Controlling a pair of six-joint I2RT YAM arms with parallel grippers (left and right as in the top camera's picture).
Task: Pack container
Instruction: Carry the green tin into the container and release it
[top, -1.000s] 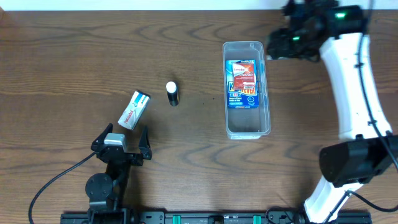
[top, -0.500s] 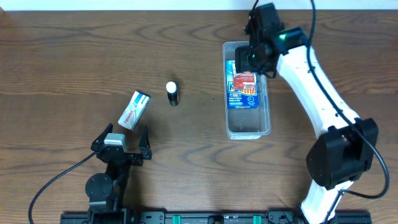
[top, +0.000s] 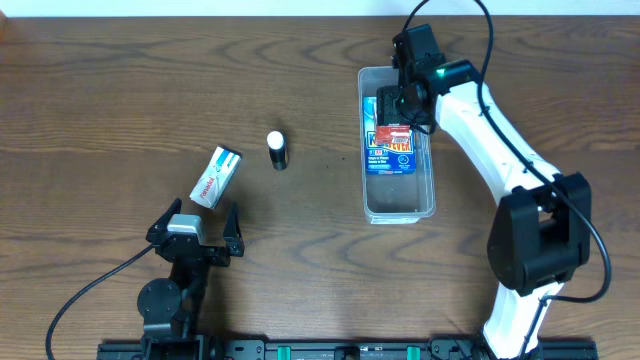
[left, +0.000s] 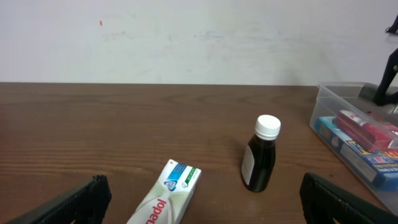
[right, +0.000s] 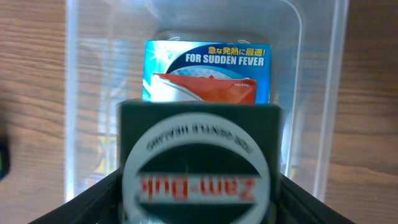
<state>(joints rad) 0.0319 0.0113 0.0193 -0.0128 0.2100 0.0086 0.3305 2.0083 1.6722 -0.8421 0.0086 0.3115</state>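
**Right arm over the bin with a pack, left arm parked**

Surface: dark brown wood-grain table (top: 100, 100), matte, no cloth or mat on it. A plain white wall (left: 186, 37) runs along the far edge; the left wrist view shows a small red speck on it, otherwise bare. Lighting is even.

Container (top: 400, 205): clear plastic bin, long narrow rectangle, rounded corners, thin rim. It sits right of centre, long axis running away from the robot, far end near the wall side. Its bare near end looks plain grey. Lid off, top open.

Right arm (top: 500, 140): white links, reaching in from the right. Right gripper (top: 400, 103) hangs over the bin's far end, above the contents.

Inside: a blue box (top: 392, 152) lies flat on the floor of the bin, with red graphics and "FOR SUDDEN FEVER" printed at one end. It takes up the far and middle part.

Left gripper (top: 197, 222): raised at the near left, fingers spread wide, nothing between them, well away from the bin.

Panadol box (top: 215, 176): white, lying flat and angled, just beyond the left gripper.

Bottle (top: 277, 150): dark, white cap, upright, between the Panadol box and the bin, touching neither.

Green pack (right: 199, 168): dark green with a round "Zam-Buk" label, pinched between the right fingers, held above the blue box.
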